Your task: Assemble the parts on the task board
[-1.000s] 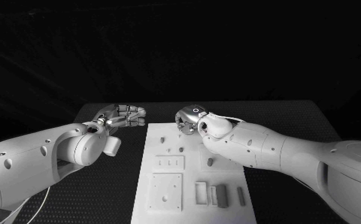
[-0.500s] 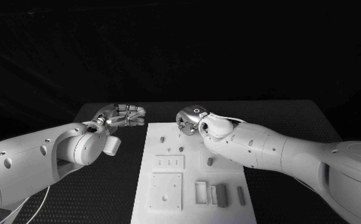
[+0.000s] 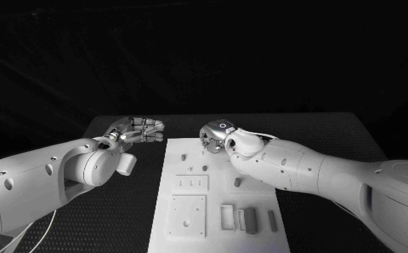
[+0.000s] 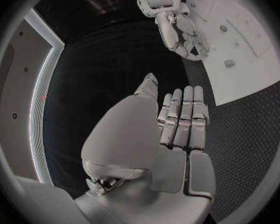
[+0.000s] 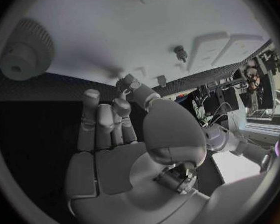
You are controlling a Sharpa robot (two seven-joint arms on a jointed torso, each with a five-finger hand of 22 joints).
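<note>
Right hand [image 3: 216,136] — hovers over the far end of the task board [image 3: 217,229], palm down in the right wrist view, fingers [image 5: 96,122] curled, the index fingertip meeting the thumb, holding a small peg.

Left hand [image 3: 136,130] — off the board, over the black table [image 3: 331,129] near the board's far left corner; fingers [image 4: 182,115] straight and close together, nothing in them.

Task board — white plate lying lengthwise at the middle of the table. Far end: small dark pegs [image 3: 184,158] standing upright in it, well apart from one another. Middle: a square block with slots [image 3: 192,183]. Near end: a larger square plate [image 3: 187,216] and beside it a row of narrow bars [image 3: 247,220], grey, lying side by side.

Gear [image 5: 25,50] — toothed wheel with a hub, resting on the board close to the right hand's fingertips, untouched.

Progress, as judged: early. Some pegs seem seated; the gear and the bars appear loose and yet to be placed, and the right hand has taken up a small peg. Which sockets remain unfilled cannot be told.

Obstructions: the right forearm [image 3: 298,170] lies across the board's right edge and covers part of it; the standing pegs crowd the far end where the hand must work.
</note>
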